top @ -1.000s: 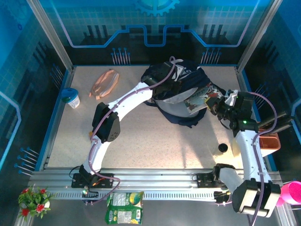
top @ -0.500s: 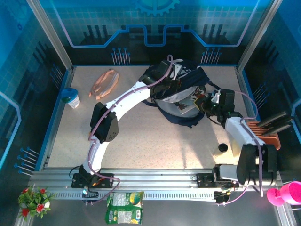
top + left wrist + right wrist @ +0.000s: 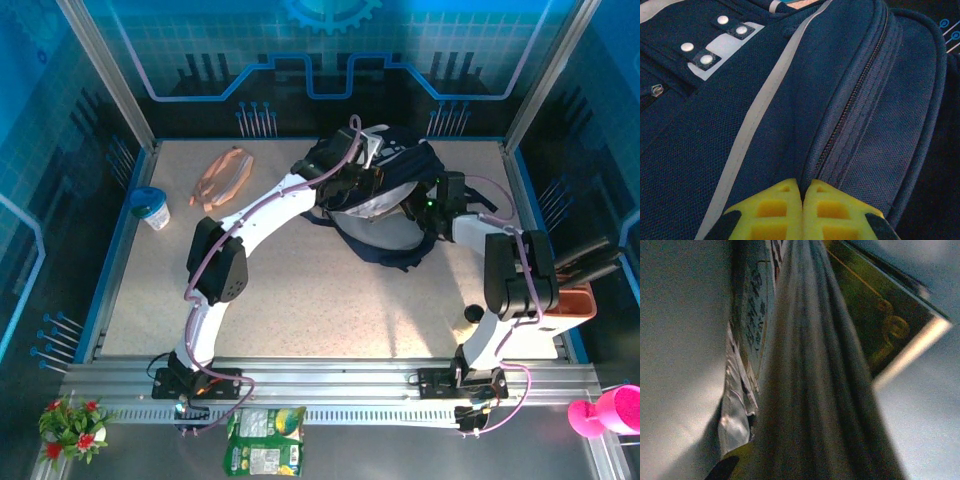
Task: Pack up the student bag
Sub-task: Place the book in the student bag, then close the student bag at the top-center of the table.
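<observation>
The student bag lies at the back middle of the table, dark navy, its mouth held open so the grey lining shows. My left gripper is shut on a fold of the bag's fabric beside the zipper; the yellow fingertips pinch it just right of the white stripe. My right gripper reaches into the opening from the right. It is shut on a book seen edge-on, with one finger at the lower left. A green-covered book and a foil wrapper lie inside.
A peach pencil pouch lies at the back left, and a blue-lidded cup stands by the left wall. A small black object sits near the right arm's base. An orange tray is at the right edge, a green packet on the front rail.
My right arm has moved left and pushed the book further into the bag's opening. The left gripper has kept its hold on the bag, shifting only slightly.
</observation>
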`<state>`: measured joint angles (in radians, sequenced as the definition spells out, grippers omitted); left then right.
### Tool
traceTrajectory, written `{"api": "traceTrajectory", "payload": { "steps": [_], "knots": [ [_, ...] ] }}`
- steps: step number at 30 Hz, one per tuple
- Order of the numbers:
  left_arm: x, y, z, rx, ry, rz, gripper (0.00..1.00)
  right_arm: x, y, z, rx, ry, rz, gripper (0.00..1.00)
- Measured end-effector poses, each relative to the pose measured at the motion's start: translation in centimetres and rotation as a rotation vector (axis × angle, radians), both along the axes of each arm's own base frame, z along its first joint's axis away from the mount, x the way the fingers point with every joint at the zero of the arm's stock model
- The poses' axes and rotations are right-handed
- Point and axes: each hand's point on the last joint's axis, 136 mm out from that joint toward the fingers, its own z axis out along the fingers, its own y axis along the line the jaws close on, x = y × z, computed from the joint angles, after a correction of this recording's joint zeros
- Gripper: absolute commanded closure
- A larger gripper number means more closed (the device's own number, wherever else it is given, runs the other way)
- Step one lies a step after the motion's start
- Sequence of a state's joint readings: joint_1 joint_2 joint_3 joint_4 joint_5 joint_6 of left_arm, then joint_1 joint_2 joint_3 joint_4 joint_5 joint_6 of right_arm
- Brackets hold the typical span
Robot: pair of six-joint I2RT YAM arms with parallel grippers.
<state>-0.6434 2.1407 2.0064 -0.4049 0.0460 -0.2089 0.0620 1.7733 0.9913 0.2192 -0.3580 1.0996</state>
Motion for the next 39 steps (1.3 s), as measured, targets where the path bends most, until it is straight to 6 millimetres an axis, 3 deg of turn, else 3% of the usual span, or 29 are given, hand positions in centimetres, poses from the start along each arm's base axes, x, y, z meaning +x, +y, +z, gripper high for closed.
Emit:
{"api": "traceTrajectory", "payload": {
  "steps": [4, 6, 8, 12, 14, 21, 22, 23, 26, 28, 33, 39],
  "knots": [
    [0.1, 0.1, 0.1, -0.011, -0.002, 0.004, 1.00, 1.2, 0.4, -0.3, 0.017, -0.001, 0.008, 0.67],
    [0.2, 0.3, 0.2, -0.019, 0.000, 0.012, 1.00, 1.0, 0.5, -0.7, 0.023, 0.010, 0.008, 0.53],
    [0.3, 0.4, 0.3, -0.029, 0.002, 0.020, 1.00, 0.5, 0.4, -0.9, 0.023, 0.015, 0.005, 0.45],
    [0.5, 0.5, 0.5, -0.042, 0.004, 0.018, 1.00, -2.7, -0.3, -0.7, 0.004, 0.039, -0.015, 0.34],
    [0.5, 0.6, 0.4, -0.046, 0.008, 0.020, 1.00, -4.6, -1.1, 0.1, -0.013, 0.038, -0.034, 0.34],
    [0.6, 0.7, 0.4, -0.058, 0.022, 0.028, 1.00, -10.0, -5.2, 5.9, -0.198, -0.071, -0.116, 0.27],
    [0.6, 0.7, 0.4, -0.059, 0.024, 0.029, 0.98, -10.6, -5.6, 6.6, -0.224, -0.086, -0.121, 0.27],
    [0.6, 0.7, 0.4, -0.059, 0.025, 0.030, 0.88, -11.3, -6.0, 7.5, -0.257, -0.105, -0.128, 0.27],
    [0.4, 0.7, 0.2, -0.070, 0.043, 0.032, 0.43, -12.8, -7.0, 9.8, -0.342, -0.135, -0.141, 0.24],
    [0.3, 0.9, 0.0, -0.084, 0.062, 0.042, 0.26, -13.3, -7.5, 11.3, -0.396, -0.158, -0.150, 0.21],
    [-0.5, 3.9, -2.7, -0.104, 0.177, 0.125, 0.18, -13.6, -7.9, 14.7, -0.474, -0.220, -0.144, 0.18],
    [0.5, 12.0, -8.2, -0.161, 0.366, 0.355, 0.21, -13.0, -7.2, 12.9, -0.481, -0.170, -0.091, 0.17]
  ]
}}
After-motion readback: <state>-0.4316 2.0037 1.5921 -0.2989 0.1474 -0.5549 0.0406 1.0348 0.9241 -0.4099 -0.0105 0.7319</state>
